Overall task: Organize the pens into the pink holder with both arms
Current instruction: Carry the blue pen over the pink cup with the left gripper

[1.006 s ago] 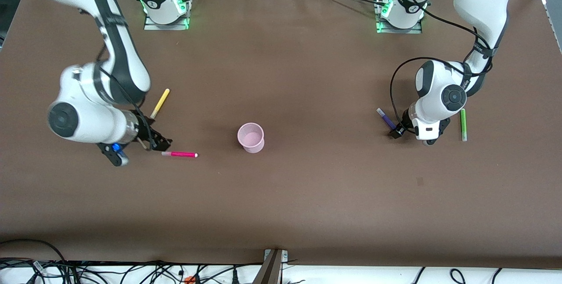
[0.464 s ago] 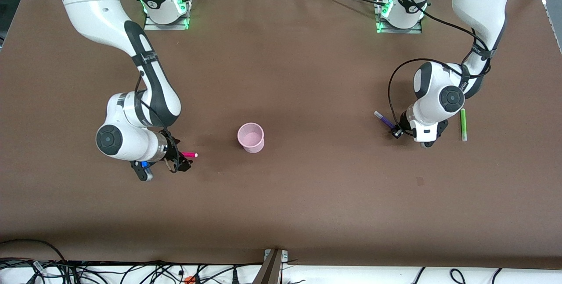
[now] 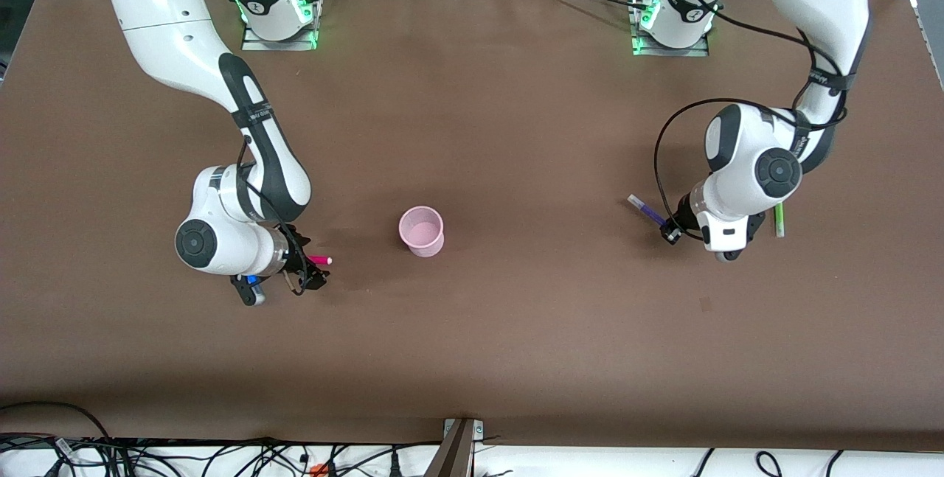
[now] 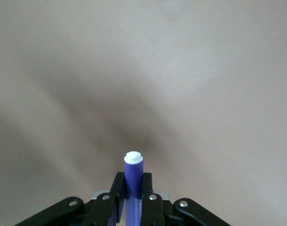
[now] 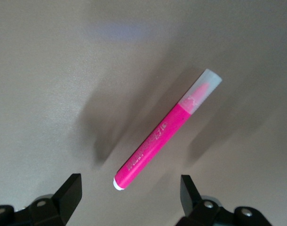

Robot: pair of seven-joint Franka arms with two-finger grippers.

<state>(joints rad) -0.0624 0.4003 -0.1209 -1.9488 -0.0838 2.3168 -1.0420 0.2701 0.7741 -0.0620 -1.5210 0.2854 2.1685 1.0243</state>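
Note:
The pink holder (image 3: 422, 231) stands upright at mid-table. My right gripper (image 3: 310, 274) is open, low over the magenta pen (image 3: 320, 260), which lies flat toward the right arm's end. In the right wrist view that pen (image 5: 162, 134) lies slanted, its pale-capped end away from the open gripper (image 5: 129, 190). My left gripper (image 3: 667, 230) is shut on the purple pen (image 3: 644, 209) and holds it tilted just over the table. The left wrist view shows the purple pen (image 4: 133, 170) clamped in the gripper (image 4: 133, 188). The green pen (image 3: 778, 220) lies partly hidden under the left arm. The yellow pen is hidden.
The brown table (image 3: 516, 329) ends at a front edge with cables (image 3: 221, 455) below it. The two arm bases (image 3: 276, 12) stand along the edge farthest from the front camera.
My right arm has swung toward the table's middle and now stands over the magenta pen, covering the yellow pen. My left gripper has shifted slightly with the purple pen in it.

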